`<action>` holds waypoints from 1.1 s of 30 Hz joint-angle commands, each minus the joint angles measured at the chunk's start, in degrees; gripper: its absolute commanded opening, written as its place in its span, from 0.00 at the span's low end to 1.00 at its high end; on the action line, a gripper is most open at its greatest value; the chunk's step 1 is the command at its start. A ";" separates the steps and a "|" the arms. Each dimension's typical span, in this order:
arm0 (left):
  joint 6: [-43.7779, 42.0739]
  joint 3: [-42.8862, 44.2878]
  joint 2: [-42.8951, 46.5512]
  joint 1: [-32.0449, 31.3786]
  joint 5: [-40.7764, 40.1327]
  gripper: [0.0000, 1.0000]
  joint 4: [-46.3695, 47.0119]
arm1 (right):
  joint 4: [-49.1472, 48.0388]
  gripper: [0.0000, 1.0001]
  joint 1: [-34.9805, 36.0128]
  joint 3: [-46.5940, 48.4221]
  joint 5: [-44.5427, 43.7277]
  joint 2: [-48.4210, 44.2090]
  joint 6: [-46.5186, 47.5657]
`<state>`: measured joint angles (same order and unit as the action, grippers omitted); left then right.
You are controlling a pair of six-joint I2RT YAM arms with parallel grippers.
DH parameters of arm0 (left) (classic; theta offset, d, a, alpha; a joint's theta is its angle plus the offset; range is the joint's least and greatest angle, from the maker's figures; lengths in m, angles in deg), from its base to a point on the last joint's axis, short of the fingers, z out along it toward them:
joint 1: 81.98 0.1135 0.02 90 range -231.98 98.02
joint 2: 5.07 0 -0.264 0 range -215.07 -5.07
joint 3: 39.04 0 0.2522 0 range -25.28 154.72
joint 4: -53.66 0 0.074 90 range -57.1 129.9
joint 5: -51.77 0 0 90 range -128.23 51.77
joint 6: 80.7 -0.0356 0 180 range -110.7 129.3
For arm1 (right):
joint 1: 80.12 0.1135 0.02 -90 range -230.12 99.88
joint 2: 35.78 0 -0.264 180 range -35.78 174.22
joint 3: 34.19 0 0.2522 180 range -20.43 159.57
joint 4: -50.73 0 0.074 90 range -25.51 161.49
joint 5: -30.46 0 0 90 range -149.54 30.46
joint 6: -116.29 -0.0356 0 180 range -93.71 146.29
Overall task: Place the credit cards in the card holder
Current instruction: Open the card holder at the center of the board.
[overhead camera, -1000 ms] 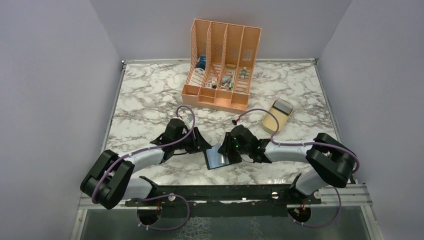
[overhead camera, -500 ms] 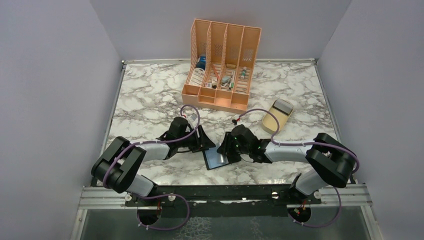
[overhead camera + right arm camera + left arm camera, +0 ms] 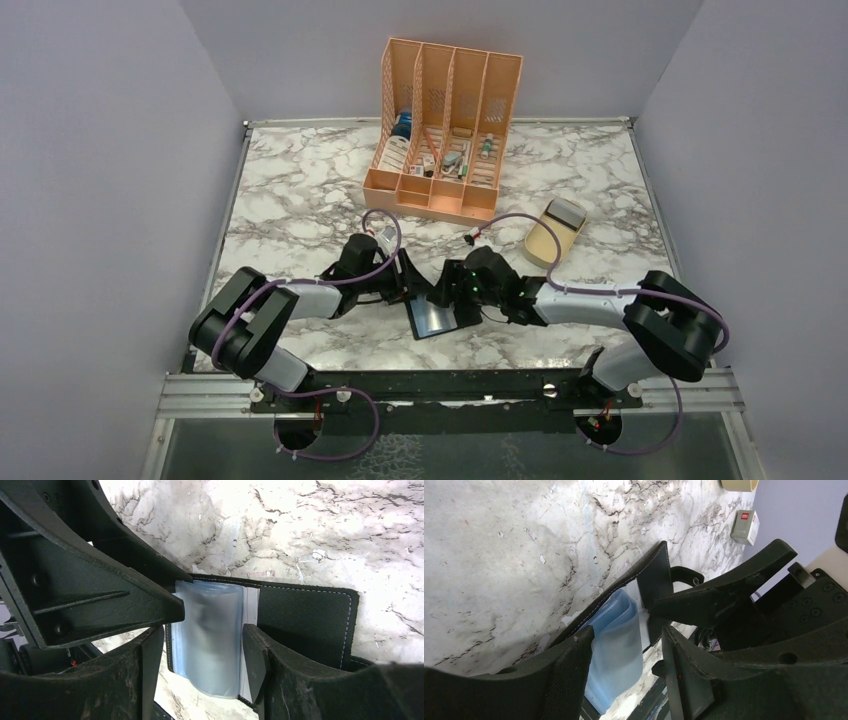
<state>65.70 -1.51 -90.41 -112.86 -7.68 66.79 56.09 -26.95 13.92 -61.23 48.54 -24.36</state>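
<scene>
a: where do we find the card holder (image 3: 437,318)?

b: we see it lying open on the table (image 3: 300,200), near the front edge and between the two arms. it is well apart from the organizer (image 3: 445,130) at the back and the dish (image 3: 545,240) to the right.

a: how does it lie?

b: the black cover (image 3: 305,625) is spread flat. a stack of bluish clear pockets (image 3: 207,665) bulges up from its middle.

a: and the left gripper (image 3: 626,635)?

b: we see it low over the holder's left side with its fingers apart. the pockets show in the gap, and we cannot tell whether a finger touches them.

a: the right gripper (image 3: 204,631)?

b: it comes in from the other side, also spread wide, and nothing is pinched. the pockets fill the space between its fingers, and one tip sits at their edge.

a: how near are the two?

b: very near. each wrist view shows the other gripper's finger just beside the holder.
</scene>
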 commanded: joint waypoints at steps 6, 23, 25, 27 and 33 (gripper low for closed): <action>5.20 1.41 1.11 -1.34 3.31 0.55 5.04 | 4.05 0.61 -0.17 1.51 -3.00 -4.20 4.29; 6.10 10.00 -6.75 -8.67 1.01 0.55 6.24 | 14.45 0.60 -0.16 -0.73 -5.73 -22.43 9.25; 5.83 10.80 -8.27 -9.06 0.92 0.55 6.18 | 14.95 0.59 -0.17 -0.89 -5.59 -22.72 8.99; 5.49 11.45 -9.60 -9.19 0.69 0.55 6.23 | 15.24 0.58 -0.17 -0.80 -5.18 -22.78 8.91; 4.82 12.25 -11.49 -9.29 -0.53 0.55 6.22 | 13.52 0.50 -0.12 -0.22 -2.39 -21.50 10.50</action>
<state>72.10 9.07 -101.07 -121.84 -6.59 71.56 70.60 -26.97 13.63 -64.95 26.57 -15.45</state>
